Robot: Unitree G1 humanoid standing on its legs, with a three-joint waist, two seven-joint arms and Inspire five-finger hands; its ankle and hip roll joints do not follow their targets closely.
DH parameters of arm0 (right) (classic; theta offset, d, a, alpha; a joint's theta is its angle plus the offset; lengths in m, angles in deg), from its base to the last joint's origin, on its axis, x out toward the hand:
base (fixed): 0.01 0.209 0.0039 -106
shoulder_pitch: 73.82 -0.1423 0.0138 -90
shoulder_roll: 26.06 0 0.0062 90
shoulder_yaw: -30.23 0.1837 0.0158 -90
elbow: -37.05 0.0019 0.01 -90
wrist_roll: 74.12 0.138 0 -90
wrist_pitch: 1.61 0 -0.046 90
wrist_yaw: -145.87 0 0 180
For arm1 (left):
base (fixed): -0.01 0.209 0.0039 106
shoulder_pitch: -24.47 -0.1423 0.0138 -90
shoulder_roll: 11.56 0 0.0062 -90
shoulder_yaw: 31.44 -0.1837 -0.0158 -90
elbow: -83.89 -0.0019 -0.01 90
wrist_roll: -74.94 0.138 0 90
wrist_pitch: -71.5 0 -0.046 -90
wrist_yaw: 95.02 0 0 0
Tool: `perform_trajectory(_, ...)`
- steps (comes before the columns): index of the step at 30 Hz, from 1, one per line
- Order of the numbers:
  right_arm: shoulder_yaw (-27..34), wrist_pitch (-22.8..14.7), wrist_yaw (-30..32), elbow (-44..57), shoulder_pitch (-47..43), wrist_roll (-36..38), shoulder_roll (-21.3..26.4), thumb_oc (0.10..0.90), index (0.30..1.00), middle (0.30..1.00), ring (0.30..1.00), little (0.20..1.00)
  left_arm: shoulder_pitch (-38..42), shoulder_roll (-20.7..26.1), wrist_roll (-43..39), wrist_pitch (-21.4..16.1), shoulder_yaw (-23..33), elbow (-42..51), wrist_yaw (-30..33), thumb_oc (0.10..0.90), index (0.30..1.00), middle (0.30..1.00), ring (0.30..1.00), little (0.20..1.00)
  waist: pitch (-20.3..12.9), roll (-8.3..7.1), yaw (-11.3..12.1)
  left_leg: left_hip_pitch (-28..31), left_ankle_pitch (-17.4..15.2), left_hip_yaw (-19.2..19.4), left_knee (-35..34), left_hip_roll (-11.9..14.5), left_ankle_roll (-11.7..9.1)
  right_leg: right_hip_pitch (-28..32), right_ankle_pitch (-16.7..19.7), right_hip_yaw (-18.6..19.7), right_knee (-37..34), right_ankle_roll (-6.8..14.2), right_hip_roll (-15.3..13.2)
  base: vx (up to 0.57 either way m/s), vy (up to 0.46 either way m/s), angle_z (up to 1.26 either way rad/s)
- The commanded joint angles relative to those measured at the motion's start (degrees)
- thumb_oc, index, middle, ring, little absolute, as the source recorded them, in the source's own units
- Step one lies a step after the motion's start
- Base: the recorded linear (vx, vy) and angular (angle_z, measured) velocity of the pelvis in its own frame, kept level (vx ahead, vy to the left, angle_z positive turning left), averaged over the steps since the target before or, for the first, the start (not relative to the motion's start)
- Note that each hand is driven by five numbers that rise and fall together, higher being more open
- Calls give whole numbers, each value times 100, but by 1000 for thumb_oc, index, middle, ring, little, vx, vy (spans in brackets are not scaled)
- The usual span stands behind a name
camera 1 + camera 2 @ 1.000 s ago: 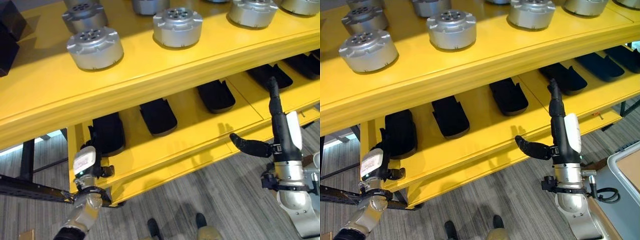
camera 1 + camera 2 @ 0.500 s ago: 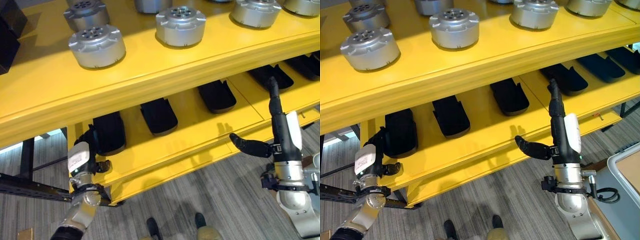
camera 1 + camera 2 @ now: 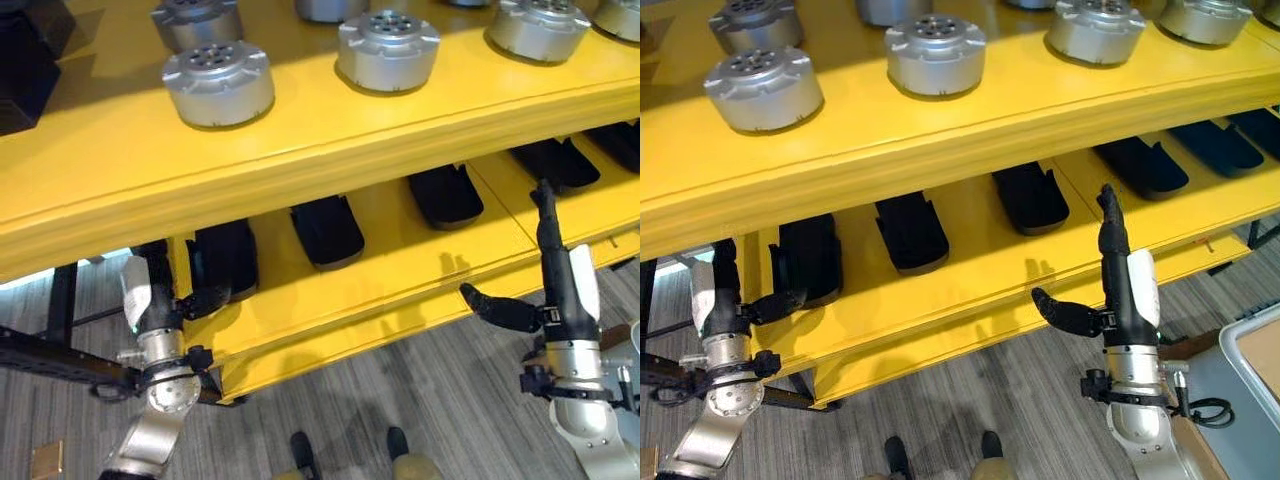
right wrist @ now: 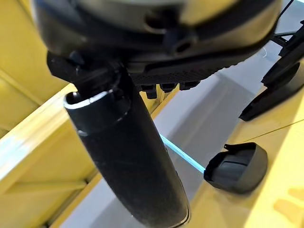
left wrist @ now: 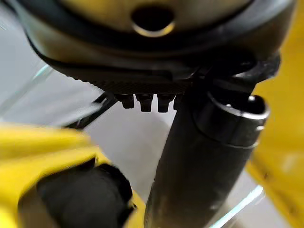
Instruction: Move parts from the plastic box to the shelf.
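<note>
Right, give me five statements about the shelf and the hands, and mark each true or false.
1. Silver round parts sit on the top shelf. True.
2. The right hand holds a silver part. False: it is open and holds nothing.
3. Black trays lie on the lower shelf. True.
4. The left hand rests on the top shelf. False: it is down by the lower shelf's left end.
5. Both hands have straight fingers. True.
</note>
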Motion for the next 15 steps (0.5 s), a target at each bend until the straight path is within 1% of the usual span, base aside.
perform_trajectory(1,718,-309,452,758,-383,172,3,900,1000,1000,1000,1000,182,268,-920,-773,312,539,-772,900,1000,1000,1000,1000,-257,-89,239,351,-959,-83,161,227,-79,-255,-361,-558,351,34,-121,-14,-68,12)
perform_trajectory(2,739,-322,463,780,-340,224,-13,900,1000,1000,1000,1000,42,247,-1235,-788,331,689,-1051,900,1000,1000,1000,1000,-260,-99,269,360,-957,-91,149,226,-78,-229,-355,-582,330,34,-116,-10,-62,9)
perform_trajectory(3,761,-339,458,813,-293,314,-32,900,1000,1000,1000,1000,-86,231,-1671,-825,336,804,-1471,900,1000,1000,1000,1000,-266,-110,303,364,-954,-103,139,221,-77,-209,-349,-606,312,34,-112,-16,-84,7)
perform_trajectory(4,768,-305,450,889,-259,387,-60,900,1000,1000,1000,1000,-273,214,-1904,-978,277,977,-1849,900,1000,1000,1000,1000,-271,-124,346,366,-942,-115,111,219,-73,-184,-338,-642,279,32,-103,-17,-72,5)
perform_trajectory(5,765,-297,456,896,-250,394,-60,900,1000,1000,1000,1000,-315,220,-1934,-1013,262,1025,-1918,900,1000,1000,1000,1000,-275,-126,357,367,-937,-119,101,221,-73,-179,-335,-652,270,31,-101,-23,-72,7)
perform_trajectory(6,749,-306,472,897,-251,411,-56,900,1000,1000,1000,1000,-397,235,-2006,-1137,217,1137,-2109,900,1000,1000,1000,1000,-277,-128,385,364,-922,-129,80,225,-74,-172,-331,-675,256,28,-95,-36,-79,13)
perform_trajectory(7,696,-357,482,891,-264,411,-41,900,1000,1000,1000,1000,-488,262,-2297,-1261,131,1262,-2443,900,1000,1000,1000,1000,-282,-129,419,357,-895,-141,51,236,-80,-160,-329,-711,240,21,-81,-38,-81,12)
perform_trajectory(8,665,-351,498,892,-276,403,-29,900,1000,1000,1000,1000,-503,274,-2380,-1252,100,1296,-2512,900,1000,1000,1000,1000,-287,-128,431,355,-884,-146,40,239,-83,-157,-329,-722,236,16,-76,-37,-82,14)
perform_trajectory(10,566,-359,542,888,-327,393,19,900,1000,1000,1000,1000,-519,310,-2770,-1197,10,1383,-2936,900,1000,1000,1000,1000,-307,-123,469,345,-857,-167,21,252,-92,-137,-329,-758,213,3,-53,-22,-81,11)
perform_trajectory(11,506,-378,578,857,-365,416,64,900,1000,1000,1000,1000,-516,350,-2840,-1199,-68,1394,-3157,900,1000,1000,1000,1000,-324,-117,481,339,-838,-178,10,266,-103,-131,-334,-777,204,-12,-30,-15,-82,11)
perform_trajectory(12,485,-390,586,842,-384,434,77,900,1000,1000,1000,1000,-515,366,-2877,-1210,-102,1394,-3247,900,1000,1000,1000,1000,-330,-115,486,337,-831,-180,6,271,-106,-129,-335,-785,202,-20,-21,-15,-88,9)
perform_trajectory(14,414,-417,582,786,-482,583,189,900,1000,1000,1000,1000,-532,451,-3304,-1178,-297,1439,-3715,900,1000,1000,1000,1000,-356,-100,511,318,-795,-229,-22,298,-128,-124,-359,-811,198,-64,37,-23,-112,11)
perform_trajectory(15,379,-417,593,756,-527,607,226,900,1000,1000,1000,1000,-537,473,-3461,-1158,-356,1442,-3848,900,1000,1000,1000,1000,-362,-87,518,310,-778,-252,-30,313,-136,-124,-367,-818,198,-79,55,-32,-157,6)
